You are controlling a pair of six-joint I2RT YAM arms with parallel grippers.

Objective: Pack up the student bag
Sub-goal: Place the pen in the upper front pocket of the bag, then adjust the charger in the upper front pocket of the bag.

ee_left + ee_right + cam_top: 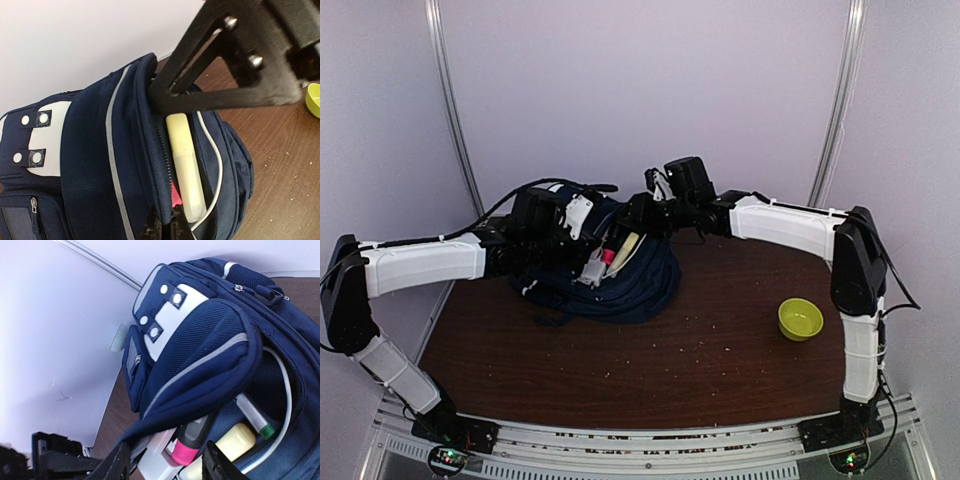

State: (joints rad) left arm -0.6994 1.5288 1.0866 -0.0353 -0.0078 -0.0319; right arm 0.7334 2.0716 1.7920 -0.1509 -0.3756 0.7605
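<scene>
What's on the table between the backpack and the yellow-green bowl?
Nothing but bare brown tabletop with pale specks separates the student bag from the bowl, as the top view shows.

We see a dark brown wooden table (720, 385) flecked with pale crumbs (692, 352); the student bag (645, 288) lies slumped toward eleven o'clock; a yellow-green bowl (800, 319) sits well apart at three o'clock.

A dark wooden table (720, 360) stands before pale lilac walls (650, 80).
</scene>
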